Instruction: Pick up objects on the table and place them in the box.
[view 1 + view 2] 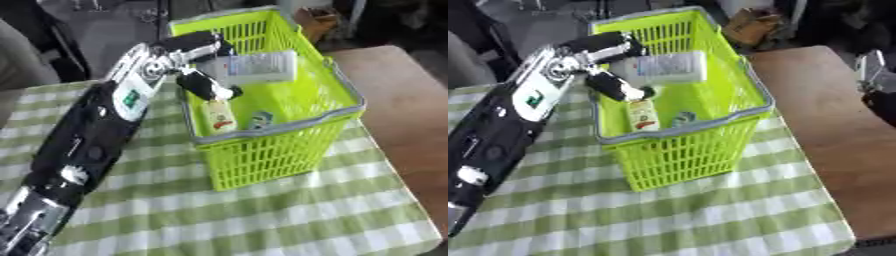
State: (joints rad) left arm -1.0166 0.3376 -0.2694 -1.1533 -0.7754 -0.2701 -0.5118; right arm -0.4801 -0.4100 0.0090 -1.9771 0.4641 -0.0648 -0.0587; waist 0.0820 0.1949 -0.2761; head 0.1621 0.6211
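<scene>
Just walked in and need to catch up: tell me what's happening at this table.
The robot's left hand is reaching over the near left wall of a lime-green basket that stands on a green checked tablecloth. Its fingers are closed on a white container held inside the basket. A small yellowish bottle and another small item already lie on the bottom. The right hand barely shows at the right edge.

We see a green-checked tablecloth covering the table; right of it runs a bare brown tabletop. Beyond the cloth's far edge, dark furniture stands dim.
</scene>
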